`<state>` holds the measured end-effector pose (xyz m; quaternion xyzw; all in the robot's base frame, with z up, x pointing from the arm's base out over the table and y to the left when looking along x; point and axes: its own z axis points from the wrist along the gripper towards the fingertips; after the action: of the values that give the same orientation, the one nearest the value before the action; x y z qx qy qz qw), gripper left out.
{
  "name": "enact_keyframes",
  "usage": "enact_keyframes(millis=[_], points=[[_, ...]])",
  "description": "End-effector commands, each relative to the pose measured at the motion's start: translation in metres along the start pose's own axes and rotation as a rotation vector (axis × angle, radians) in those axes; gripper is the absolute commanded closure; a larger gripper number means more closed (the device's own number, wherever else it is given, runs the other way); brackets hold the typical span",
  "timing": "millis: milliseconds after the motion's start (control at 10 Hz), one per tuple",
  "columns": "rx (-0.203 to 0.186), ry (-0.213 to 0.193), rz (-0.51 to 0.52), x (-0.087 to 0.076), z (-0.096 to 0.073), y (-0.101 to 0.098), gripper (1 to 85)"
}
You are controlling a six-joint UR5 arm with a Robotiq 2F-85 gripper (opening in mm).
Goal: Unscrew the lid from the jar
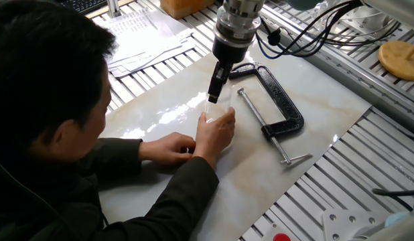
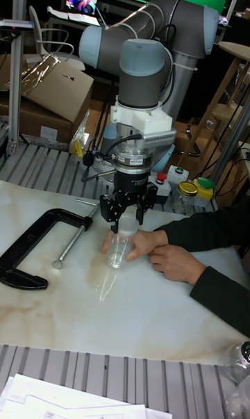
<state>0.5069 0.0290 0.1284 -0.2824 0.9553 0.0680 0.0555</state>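
The jar (image 1: 220, 115) (image 2: 118, 250) stands upright on the marble-look board (image 1: 307, 100), see-through and straight-sided. A person's right hand (image 1: 216, 134) (image 2: 142, 244) wraps around its lower part. The whitish lid (image 2: 126, 226) sits on the jar's mouth. In the fixed view the black fingers mostly hide it. My gripper (image 1: 218, 92) (image 2: 126, 219) comes straight down from above, with one finger on each side of the lid, shut on it.
A black C-clamp (image 1: 277, 100) (image 2: 31, 245) lies on the board beside the jar. The person's other hand (image 1: 170, 147) (image 2: 177, 263) rests on the board close by. A small jar stands behind, another clear jar (image 2: 239, 363) sits at the front, and a wooden disc (image 1: 401, 59) lies far right.
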Motion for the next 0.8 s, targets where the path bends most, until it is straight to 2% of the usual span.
enact_keyframes(millis=[0,200,500,700], points=[[0.018,-0.012,-0.132,-0.003,0.001,-0.001,84.7],[0.042,-0.004,-0.236,-0.003,0.002,-0.007,84.7],[0.032,0.023,-0.414,0.005,0.003,-0.006,84.7],[0.012,0.023,-0.518,0.010,0.005,-0.004,84.7]])
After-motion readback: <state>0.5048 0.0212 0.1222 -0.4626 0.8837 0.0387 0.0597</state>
